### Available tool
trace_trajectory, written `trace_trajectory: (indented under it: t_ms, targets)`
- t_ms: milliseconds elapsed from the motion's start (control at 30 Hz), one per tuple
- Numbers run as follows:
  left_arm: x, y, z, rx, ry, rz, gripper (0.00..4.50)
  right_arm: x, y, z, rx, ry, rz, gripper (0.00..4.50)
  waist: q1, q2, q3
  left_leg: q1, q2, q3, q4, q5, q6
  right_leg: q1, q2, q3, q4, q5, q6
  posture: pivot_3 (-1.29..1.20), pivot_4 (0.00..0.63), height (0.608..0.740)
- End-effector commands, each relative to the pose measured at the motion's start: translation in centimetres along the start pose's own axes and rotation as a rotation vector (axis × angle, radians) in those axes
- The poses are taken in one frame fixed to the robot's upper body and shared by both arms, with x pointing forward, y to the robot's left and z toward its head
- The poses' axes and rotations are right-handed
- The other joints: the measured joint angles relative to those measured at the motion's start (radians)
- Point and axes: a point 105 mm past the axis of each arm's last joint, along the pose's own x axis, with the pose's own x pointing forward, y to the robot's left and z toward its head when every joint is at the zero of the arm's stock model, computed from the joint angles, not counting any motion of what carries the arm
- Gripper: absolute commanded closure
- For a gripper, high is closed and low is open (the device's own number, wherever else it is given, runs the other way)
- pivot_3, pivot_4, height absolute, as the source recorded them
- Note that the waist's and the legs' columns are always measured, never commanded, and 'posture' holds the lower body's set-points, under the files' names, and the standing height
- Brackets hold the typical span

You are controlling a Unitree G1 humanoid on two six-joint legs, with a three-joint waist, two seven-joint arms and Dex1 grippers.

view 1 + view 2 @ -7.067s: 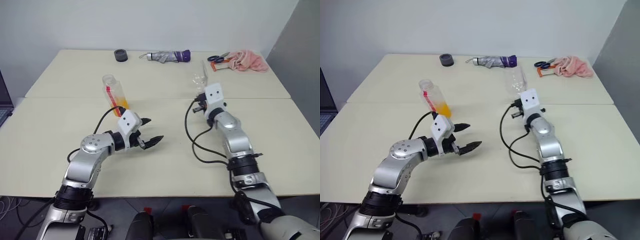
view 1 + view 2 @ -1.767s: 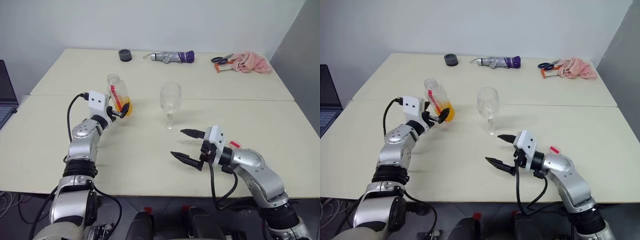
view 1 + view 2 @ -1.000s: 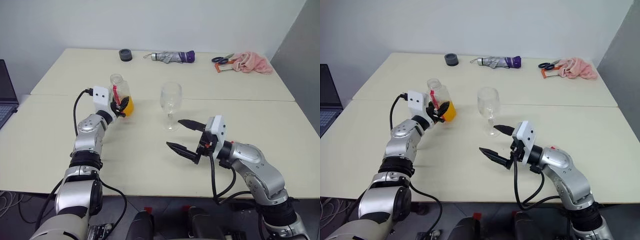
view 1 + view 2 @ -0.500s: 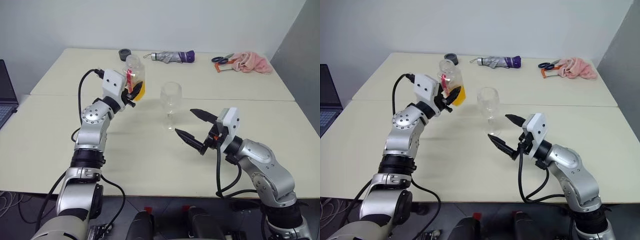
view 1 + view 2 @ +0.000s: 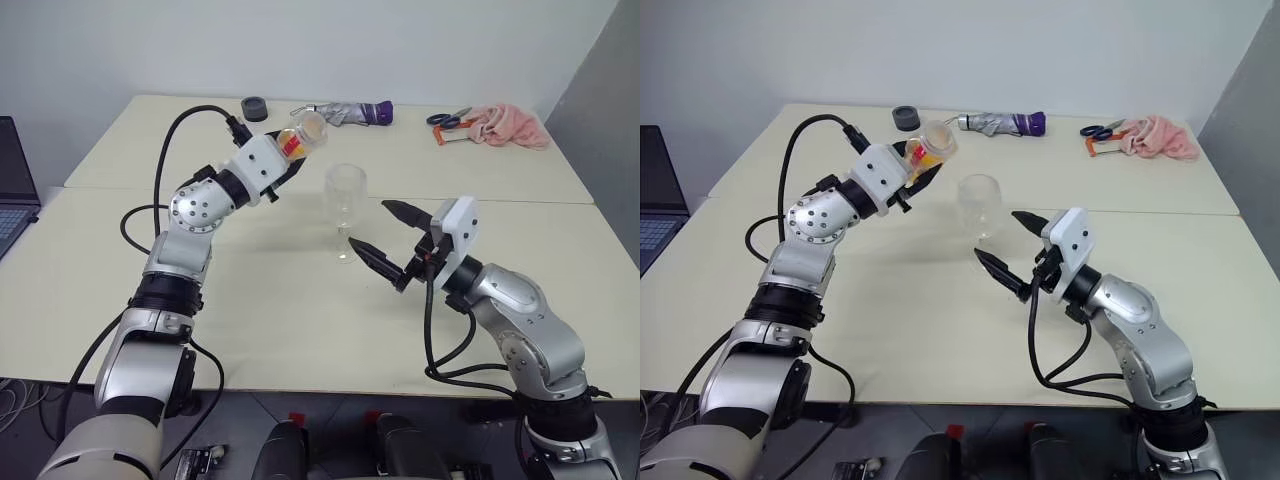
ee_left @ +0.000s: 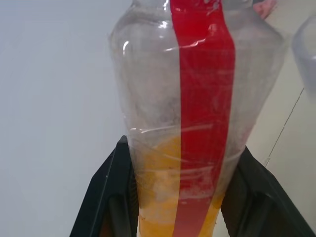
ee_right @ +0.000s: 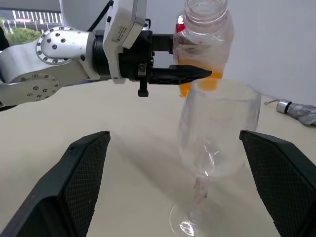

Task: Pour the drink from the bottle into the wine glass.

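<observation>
My left gripper (image 5: pixel 288 158) is shut on the bottle (image 5: pixel 300 135), a clear plastic one with a red strip. It holds the bottle in the air, tipped over, with the uncapped mouth (image 5: pixel 313 125) up and to the left of the rim of the wine glass (image 5: pixel 345 200). The orange drink (image 6: pixel 163 197) lies in the bottle's lower part, between the black fingers (image 6: pixel 111 197). The glass stands upright on the table and looks empty. My right gripper (image 5: pixel 368 224) is open just right of the stem, one finger on each side of the bowl (image 7: pixel 217 128), apart from it.
Along the far edge of the table (image 5: pixel 260 330) lie a black tape roll (image 5: pixel 254 108), a folded umbrella (image 5: pixel 345 112), scissors (image 5: pixel 447 118) and a pink cloth (image 5: pixel 500 125). A laptop (image 5: pixel 10 190) sits at the far left. A seam crosses the table behind the glass.
The left arm lifted the bottle, carried it right towards the glass and rolled it from near upright to tipped. The right gripper rose a little beside the glass and opened.
</observation>
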Motion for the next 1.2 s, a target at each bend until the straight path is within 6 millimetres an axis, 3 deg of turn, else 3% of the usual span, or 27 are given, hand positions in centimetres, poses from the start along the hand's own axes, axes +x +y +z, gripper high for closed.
trace_trajectory:
  t_ms: [33, 533, 800, 933, 1200]
  targets:
    - [0.5, 1.4, 1.5, 0.109, -0.048, 0.018, 2.79, 0.2, 0.0, 0.8, -0.038, -0.018, -0.011, 0.00, 0.000, 0.000, 0.000, 0.000, 0.000, 0.000, 0.000, 0.000, 0.000, 0.000, 0.000, 0.000, 0.000, 0.000, 0.000, 0.00, 0.150, 0.740]
    - [1.0, 2.5, 1.7, 0.378, -0.063, 0.036, 2.79, -0.4, -0.7, 0.8, -0.041, -0.043, -0.046, 0.00, 0.000, 0.000, 0.000, 0.000, 0.000, 0.000, 0.000, 0.000, 0.000, -0.001, 0.000, 0.000, 0.000, 0.000, 0.000, 0.00, 0.150, 0.740]
    - [1.1, 2.7, 2.0, 0.469, -0.085, 0.038, 2.79, -1.7, -1.6, 1.9, -0.067, -0.093, -0.061, 0.00, 0.000, 0.000, 0.000, -0.001, 0.000, 0.000, 0.000, 0.000, 0.000, 0.000, 0.000, 0.000, 0.000, 0.000, 0.000, 0.00, 0.150, 0.740]
    - [1.1, 2.9, 1.9, 0.497, -0.086, 0.043, 2.79, -2.5, -1.4, 2.7, -0.053, -0.129, -0.036, 0.00, -0.001, 0.000, 0.000, -0.001, 0.000, 0.000, 0.000, 0.000, 0.000, 0.000, 0.000, 0.000, 0.000, 0.000, 0.000, 0.00, 0.150, 0.740]
    - [1.2, 3.1, 2.2, 0.546, -0.099, 0.050, 2.79, -3.1, -0.7, 2.4, -0.031, -0.095, 0.006, 0.00, -0.001, 0.000, 0.000, 0.000, 0.000, 0.000, 0.000, 0.000, 0.000, 0.000, 0.000, 0.000, 0.001, 0.000, 0.000, 0.00, 0.150, 0.740]
